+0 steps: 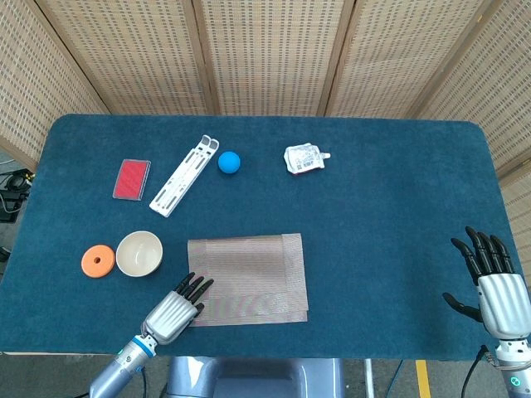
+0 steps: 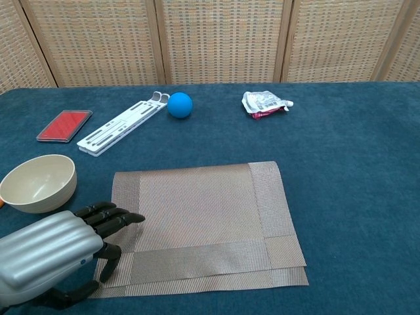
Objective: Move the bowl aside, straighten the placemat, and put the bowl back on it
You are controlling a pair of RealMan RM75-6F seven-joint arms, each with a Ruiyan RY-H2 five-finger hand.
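While the placemat serves as the landmark, each thing is listed by size, largest first.

Table: covered in dark blue cloth; everything below is carried on it.

Placemat: laid flat near the front edge of the table, woven grey-brown with a darker border; along its front edge a second layer is seen peeking out, as if that edge were doubled or slightly shifted.

Left hand: placed at the front-left corner of the placemat, fingers stretched forward and resting on the mat's left border, thumb at the mat's corner; the corner is pinched between thumb and finger, and the fingers are held side by side.

Right hand: seen only in the head view, well apart from the placemat to its right, near the table's front-right corner; fingers are pointed up and spread, thumb out to the side, nothing held.

White slotted bar: laid diagonally beyond the placemat's far-left corner.

Bowl: cream, upright, set on the cloth just left of the placemat, not touching it.

Red card: laid flat further left than the white bar.

Crumpled pouch: found beyond the placemat's far-right corner.

Orange disc: just left of the bowl, on the side away from the placemat.

Blue ball: set beyond the placemat's far edge, beside the top of the white bar.
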